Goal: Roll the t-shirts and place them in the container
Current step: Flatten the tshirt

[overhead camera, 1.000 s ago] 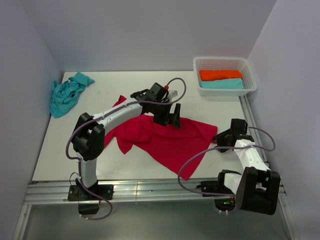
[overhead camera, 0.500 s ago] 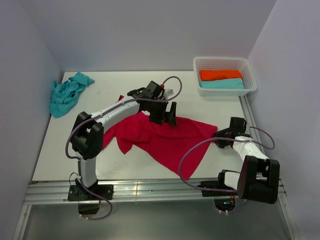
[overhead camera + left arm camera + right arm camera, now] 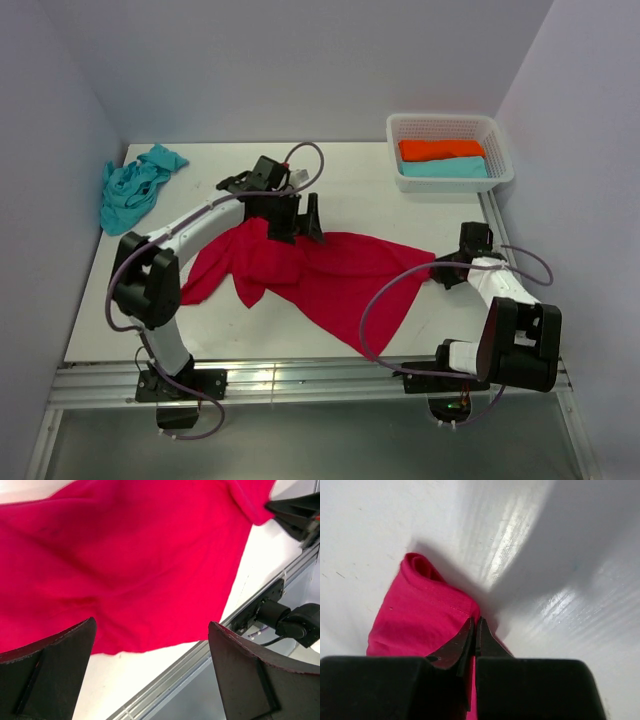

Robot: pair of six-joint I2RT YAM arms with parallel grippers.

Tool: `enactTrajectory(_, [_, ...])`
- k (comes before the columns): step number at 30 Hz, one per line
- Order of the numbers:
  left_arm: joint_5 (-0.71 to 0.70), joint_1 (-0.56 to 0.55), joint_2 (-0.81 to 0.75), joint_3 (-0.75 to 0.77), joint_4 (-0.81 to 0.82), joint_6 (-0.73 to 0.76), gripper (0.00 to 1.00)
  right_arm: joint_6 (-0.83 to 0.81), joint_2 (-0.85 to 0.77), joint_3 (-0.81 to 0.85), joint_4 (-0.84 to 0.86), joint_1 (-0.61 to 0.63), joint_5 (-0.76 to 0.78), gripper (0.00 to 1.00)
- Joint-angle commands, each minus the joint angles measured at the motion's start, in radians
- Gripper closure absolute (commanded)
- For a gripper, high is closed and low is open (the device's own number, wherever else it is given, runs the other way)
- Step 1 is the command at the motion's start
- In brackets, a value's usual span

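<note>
**Top view.** Red t-shirt (image 3: 330, 285) spread rumpled across the middle of the table (image 3: 240, 335), with one corner trailing toward the near edge and another reaching right. Turquoise t-shirt (image 3: 130, 190) bunched in a heap at the far left, well apart from the red one. Left gripper (image 3: 300, 222) pointing down over the far edge of the red t-shirt, jaws wide apart with nothing between them. Right gripper (image 3: 440, 272) low on the table at the red t-shirt's right corner. White lattice basket (image 3: 452, 183) in the far right corner, holding a folded orange cloth (image 3: 440, 148) with a folded teal cloth (image 3: 445, 168) just beside it.

**Left wrist.** Looking down on the red t-shirt, which fills most of the picture, fairly smooth here with a few soft creases. Two dark fingers (image 3: 50, 670) standing far apart at the bottom, above the cloth and gripping none of it. Bare white table past the shirt's edge, then the metal rail (image 3: 200, 660) of the near side.

**Right wrist.** Jaws pressed together, clamped on the hemmed corner of the red t-shirt. Hem folded over in a small curl just beyond the fingertips. White table all round, shaded on one side.
</note>
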Motion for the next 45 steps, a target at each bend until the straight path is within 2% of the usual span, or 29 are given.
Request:
enactTrajectory(1, [-0.024, 0.041, -0.153, -0.076, -0.017, 0.015, 0.01, -0.073, 0.01, 0.186, -0.214, 0.007, 0.11, 1.0])
enactTrajectory(4, [-0.093, 0.085, -0.255, -0.174, -0.05, 0.002, 0.02, -0.085, 0.024, 0.275, -0.263, 0.007, 0.122, 1.0])
enactTrajectory(9, [-0.156, 0.15, -0.466, -0.34, -0.071, -0.074, 0.03, -0.068, 0.045, 0.33, -0.258, 0.009, 0.096, 1.0])
enactTrajectory(12, [-0.19, 0.154, -0.561, -0.458, -0.092, -0.131, 0.1, -0.076, 0.079, 0.359, -0.251, 0.011, 0.093, 1.0])
enactTrajectory(18, [-0.245, 0.159, -0.66, -0.586, -0.152, -0.202, 0.11, -0.102, 0.108, 0.402, -0.257, 0.026, 0.093, 1.0])
enactTrajectory(22, [-0.299, 0.162, -0.669, -0.638, -0.182, -0.252, 0.14, -0.119, 0.119, 0.426, -0.265, 0.03, 0.069, 1.0])
enactTrajectory(24, [-0.329, 0.162, -0.666, -0.673, -0.174, -0.278, 0.22, -0.123, 0.12, 0.424, -0.262, 0.03, 0.066, 1.0])
enactTrajectory(30, [-0.378, 0.159, -0.602, -0.677, -0.11, -0.315, 0.34, -0.133, 0.117, 0.413, -0.251, 0.032, 0.053, 1.0])
enactTrajectory(38, [-0.372, 0.138, -0.47, -0.722, -0.018, -0.347, 0.37, -0.134, 0.116, 0.421, -0.244, 0.032, 0.035, 1.0])
enactTrajectory(45, [-0.395, 0.115, -0.43, -0.758, 0.045, -0.361, 0.41, -0.146, 0.12, 0.429, -0.247, 0.032, 0.017, 1.0])
